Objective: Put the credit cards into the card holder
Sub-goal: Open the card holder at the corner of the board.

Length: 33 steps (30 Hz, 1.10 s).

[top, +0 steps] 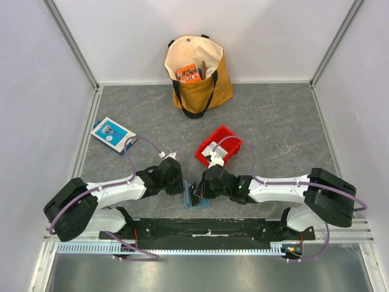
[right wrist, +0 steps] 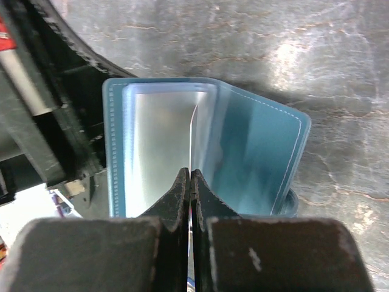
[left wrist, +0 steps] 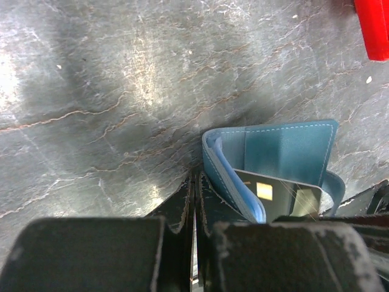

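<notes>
- While the right hand (right wrist: 191,173) pinches a credit card (left wrist: 279,198) edge-on inside the open card holder (right wrist: 261,152), steer its corner into a pocket panel, not the fold.
- Meanwhile the left hand (left wrist: 194,182), clamped tight apparently on the card holder's near cover, should brace it upright.
- Beyond the card holder on the counter (top: 273,115): red bin (top: 228,137).

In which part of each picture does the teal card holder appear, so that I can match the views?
Top external: the card holder is low centre, below the red bin.
Left wrist: lower right, standing open, a credit card between its flaps.
Right wrist: centre, open, just above the right pincer.
Shared landmark: the grey marbled table under it.
</notes>
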Each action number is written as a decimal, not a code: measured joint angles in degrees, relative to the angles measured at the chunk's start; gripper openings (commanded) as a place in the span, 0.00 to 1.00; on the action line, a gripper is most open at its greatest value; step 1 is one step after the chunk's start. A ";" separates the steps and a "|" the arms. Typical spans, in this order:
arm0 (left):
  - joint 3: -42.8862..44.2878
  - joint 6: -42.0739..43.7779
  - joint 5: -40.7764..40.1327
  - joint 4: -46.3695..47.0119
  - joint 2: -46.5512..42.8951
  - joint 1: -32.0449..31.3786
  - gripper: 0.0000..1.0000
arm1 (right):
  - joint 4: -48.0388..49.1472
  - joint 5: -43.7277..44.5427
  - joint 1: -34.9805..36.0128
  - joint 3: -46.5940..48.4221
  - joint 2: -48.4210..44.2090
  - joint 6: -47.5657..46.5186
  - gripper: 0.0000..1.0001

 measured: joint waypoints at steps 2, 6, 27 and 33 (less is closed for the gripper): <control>0.02 0.00 -0.02 0.39 0.20 0.00 0.02 | -1.07 0.94 0.17 0.26 0.98 -0.20 0.00; -0.59 -0.02 -0.35 0.52 -0.72 0.00 0.11 | -5.40 3.37 1.29 3.63 3.69 -1.27 0.00; -3.89 -1.31 -3.37 -8.48 -26.95 0.70 0.69 | -11.74 10.25 4.98 13.25 11.67 -2.12 0.00; -3.45 -1.95 -3.34 -8.04 -23.17 0.70 0.72 | -11.63 10.21 4.98 13.25 11.67 -2.14 0.00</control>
